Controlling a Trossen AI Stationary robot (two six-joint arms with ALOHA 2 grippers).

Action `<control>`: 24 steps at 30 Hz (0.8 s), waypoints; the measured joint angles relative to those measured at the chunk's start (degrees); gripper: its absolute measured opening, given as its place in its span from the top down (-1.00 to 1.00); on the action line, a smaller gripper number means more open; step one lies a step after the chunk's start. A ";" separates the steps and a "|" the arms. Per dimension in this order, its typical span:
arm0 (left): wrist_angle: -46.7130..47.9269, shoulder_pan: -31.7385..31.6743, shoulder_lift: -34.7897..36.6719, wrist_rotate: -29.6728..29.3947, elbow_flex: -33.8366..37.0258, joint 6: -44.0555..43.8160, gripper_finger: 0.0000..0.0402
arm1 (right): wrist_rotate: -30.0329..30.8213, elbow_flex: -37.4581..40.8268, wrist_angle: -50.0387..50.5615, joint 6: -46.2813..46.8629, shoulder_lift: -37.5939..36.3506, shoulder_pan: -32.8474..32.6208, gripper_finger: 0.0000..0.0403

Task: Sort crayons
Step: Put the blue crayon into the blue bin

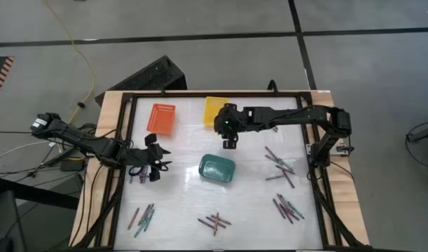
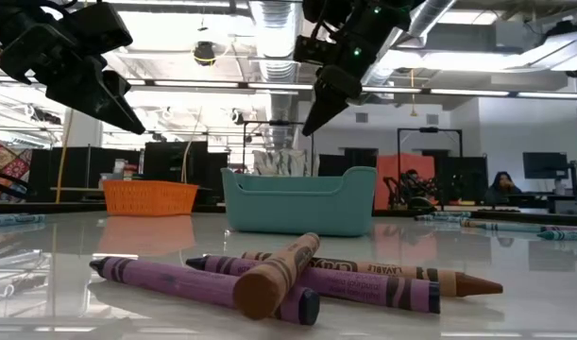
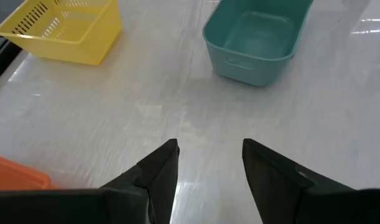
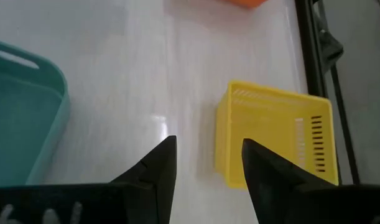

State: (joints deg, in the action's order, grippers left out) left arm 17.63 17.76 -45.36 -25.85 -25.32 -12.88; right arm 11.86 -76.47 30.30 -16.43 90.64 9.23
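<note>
Crayons lie flat on the white table in groups: near left (image 1: pixel 142 217), near middle (image 1: pixel 215 222), near right (image 1: pixel 287 208), right (image 1: pixel 279 165), and a few under my left gripper (image 1: pixel 142 172). Purple and brown ones show close in the low view (image 2: pixel 288 274). My left gripper (image 3: pixel 209 155) is open and empty above the table's left part (image 1: pixel 156 159). My right gripper (image 4: pixel 208 152) is open and empty above the table beside the yellow basket (image 4: pixel 273 134), as the high view (image 1: pixel 230 143) shows.
An orange basket (image 1: pixel 162 117) and the yellow basket (image 1: pixel 215 110) stand at the far side. A teal basket (image 1: pixel 217 169) stands mid-table, between the two grippers. A black frame (image 1: pixel 122 168) runs round the white table. People sit in the room beyond (image 2: pixel 503 187).
</note>
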 joint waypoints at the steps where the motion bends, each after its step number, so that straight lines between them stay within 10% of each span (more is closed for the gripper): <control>1: 0.00 0.00 0.00 0.02 0.00 0.00 0.16 | 0.00 0.00 -0.30 0.01 -0.01 0.00 0.12; 14: 0.00 -0.02 0.00 0.00 0.00 0.00 0.16 | -3.47 -0.02 -10.66 12.18 0.52 -2.01 0.12; 24: 0.00 0.00 0.00 0.00 0.00 0.00 0.16 | 11.34 -0.02 25.58 14.05 0.52 1.19 0.12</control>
State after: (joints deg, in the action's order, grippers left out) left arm 17.63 17.76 -45.36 -25.84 -25.32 -12.88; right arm 23.19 -76.49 55.88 -2.37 91.15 10.42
